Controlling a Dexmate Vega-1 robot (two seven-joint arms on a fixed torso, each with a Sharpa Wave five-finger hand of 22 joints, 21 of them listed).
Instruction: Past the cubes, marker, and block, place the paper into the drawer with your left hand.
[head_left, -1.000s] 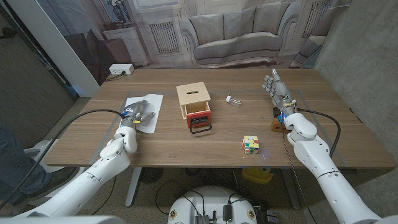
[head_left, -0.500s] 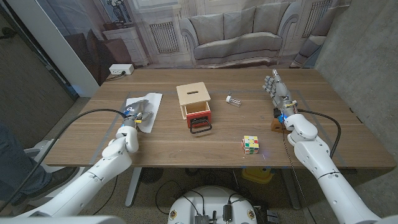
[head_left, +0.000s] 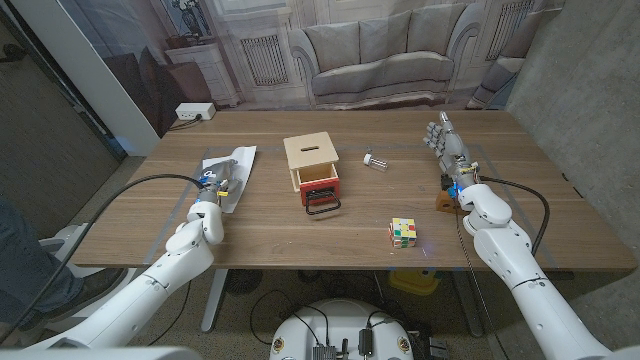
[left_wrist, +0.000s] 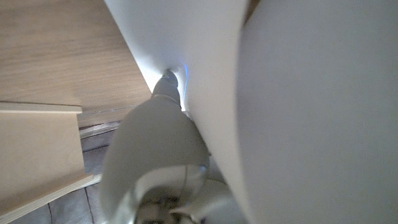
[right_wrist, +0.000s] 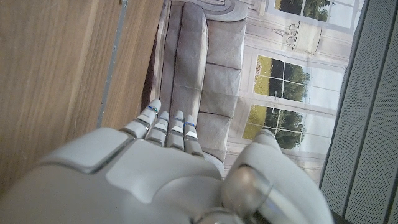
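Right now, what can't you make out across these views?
- Left robot hand, head view: its grip on the white paper sheet is too small; the left wrist view is blurred by that paper.
- Open red drawer of the light wooden box: inside too small.
- Small clear bottle: details too small.

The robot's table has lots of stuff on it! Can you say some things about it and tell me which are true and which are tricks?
1. The left hand grips the paper. True.
2. The red drawer of the wooden box is closed. False: it is pulled open.
3. The colourful cube sits inside the drawer. False: it lies on the table, nearer the right hand.
4. The right hand holds nothing, its fingers straight. True.
5. The paper lies flat. False: one side is lifted.
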